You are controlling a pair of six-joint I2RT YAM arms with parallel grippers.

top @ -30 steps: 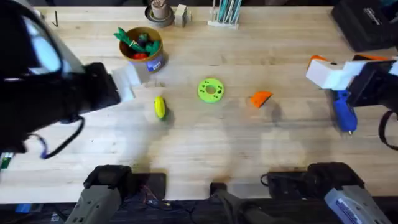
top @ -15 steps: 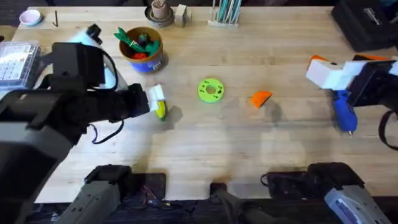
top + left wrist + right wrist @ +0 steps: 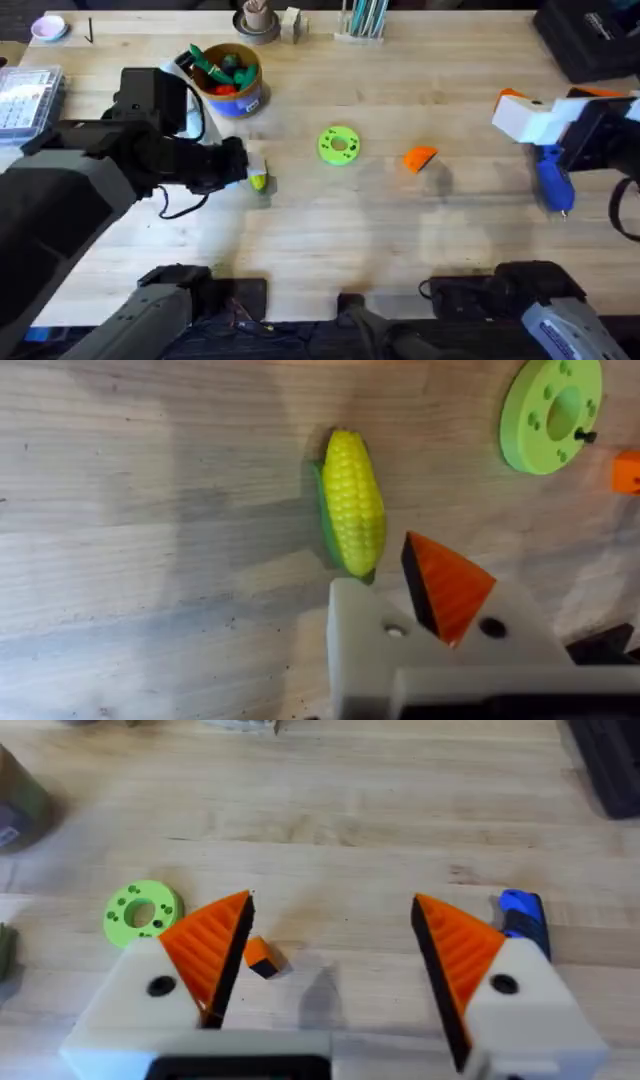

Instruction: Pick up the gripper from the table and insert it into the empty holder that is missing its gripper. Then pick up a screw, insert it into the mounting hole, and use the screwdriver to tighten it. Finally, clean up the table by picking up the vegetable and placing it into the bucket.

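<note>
Left gripper (image 3: 248, 172) at the small yellow corn-shaped toy vegetable (image 3: 259, 181); right gripper (image 3: 330, 955) parked at the table's right side.

Overhead, the vegetable lies on the wooden table (image 3: 330, 240), touching the left gripper's tip at its 4 o'clock. In the left wrist view the vegetable (image 3: 354, 502) sits just beyond the orange ribbed pad (image 3: 447, 582); whether those fingers are released or clenched cannot be told. The right gripper's fingers stand spread, grasping nothing. The loose orange ribbed wedge gripper (image 3: 420, 158) lies at the flat green disc's (image 3: 339, 144) 3 o'clock. The orange-brown bucket (image 3: 233, 82) stands at the vegetable's 12 o'clock. The blue pen-shaped screwdriver (image 3: 553, 180) lies beside the right gripper.
</note>
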